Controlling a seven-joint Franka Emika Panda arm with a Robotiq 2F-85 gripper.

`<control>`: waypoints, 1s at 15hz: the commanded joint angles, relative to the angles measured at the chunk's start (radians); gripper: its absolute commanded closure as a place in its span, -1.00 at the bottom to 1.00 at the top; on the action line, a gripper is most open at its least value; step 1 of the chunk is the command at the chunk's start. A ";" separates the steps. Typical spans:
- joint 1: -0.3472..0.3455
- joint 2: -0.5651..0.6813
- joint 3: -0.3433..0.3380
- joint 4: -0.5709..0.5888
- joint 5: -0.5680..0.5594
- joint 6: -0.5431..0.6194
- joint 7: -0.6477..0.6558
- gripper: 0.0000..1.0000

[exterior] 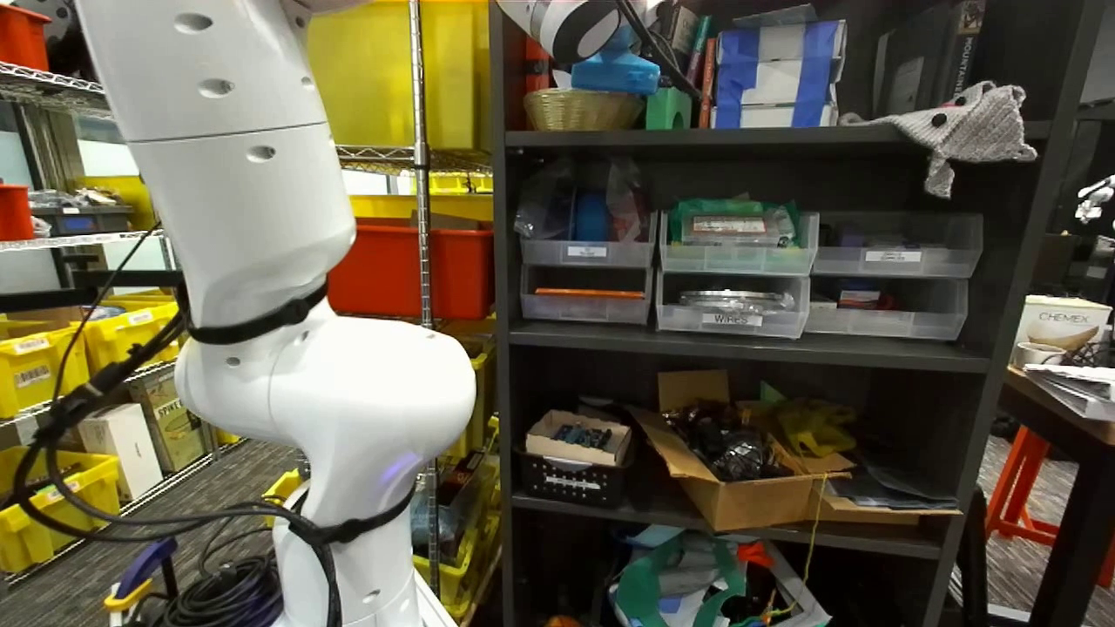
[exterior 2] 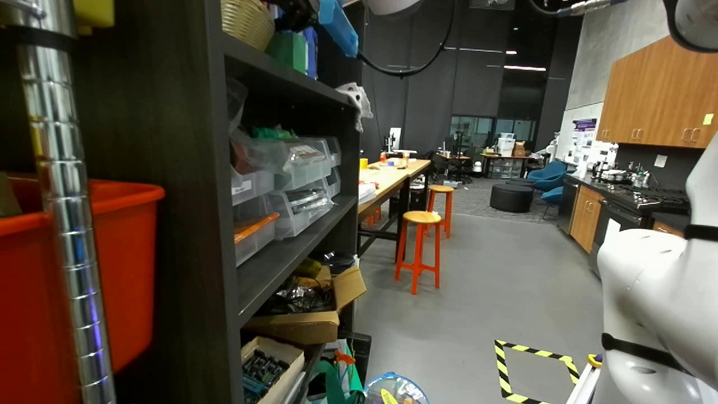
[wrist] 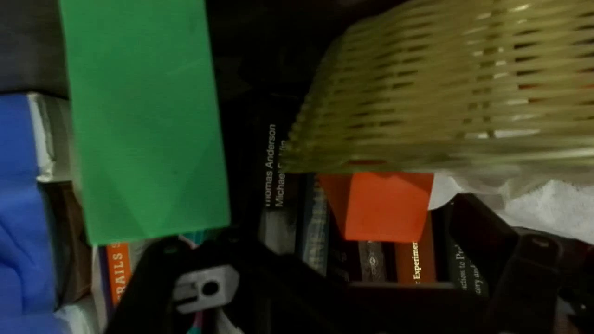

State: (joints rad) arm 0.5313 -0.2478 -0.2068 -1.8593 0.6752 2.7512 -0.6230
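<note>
Your gripper (wrist: 320, 225) hung near woven basket (wrist: 445, 88), jaws spread wide apart. Orange block (wrist: 387, 206) showed past basket's rim; inside basket or behind it, you could not tell. Green block (wrist: 148, 120) stood just beside basket, books (wrist: 315, 227) behind basket. Blue-and-white box (exterior: 780, 74) stood farther from basket, on same shelf (exterior: 740, 138).

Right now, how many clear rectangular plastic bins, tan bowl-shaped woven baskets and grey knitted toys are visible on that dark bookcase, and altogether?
Clear rectangular plastic bins: 6
Tan bowl-shaped woven basket: 1
Grey knitted toy: 1
Total: 8
</note>
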 commanded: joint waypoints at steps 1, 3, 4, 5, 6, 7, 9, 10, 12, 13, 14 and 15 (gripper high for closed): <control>-0.003 0.010 -0.003 0.015 -0.010 -0.029 0.000 -1.00; -0.001 0.011 -0.003 0.019 -0.007 -0.030 -0.003 -0.48; -0.001 0.011 -0.003 0.021 -0.006 -0.029 -0.003 -0.39; 0.000 0.013 -0.004 0.024 -0.003 -0.028 -0.005 -0.22; 0.000 0.013 -0.003 0.025 -0.004 -0.030 -0.003 -0.07; 0.000 0.013 -0.003 0.025 -0.004 -0.031 -0.002 0.13; -0.001 0.013 -0.003 0.026 -0.006 -0.033 -0.001 0.42; -0.001 0.013 -0.003 0.026 -0.005 -0.034 -0.001 0.58; -0.001 0.013 -0.003 0.028 -0.005 -0.035 -0.001 0.67; -0.001 0.013 -0.003 0.028 -0.005 -0.035 0.000 0.67; -0.001 0.013 -0.005 0.028 -0.003 -0.035 -0.003 0.67; -0.001 0.012 -0.004 0.027 -0.003 -0.034 -0.003 0.67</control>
State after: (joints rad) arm 0.5313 -0.2412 -0.2063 -1.8505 0.6752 2.7373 -0.6233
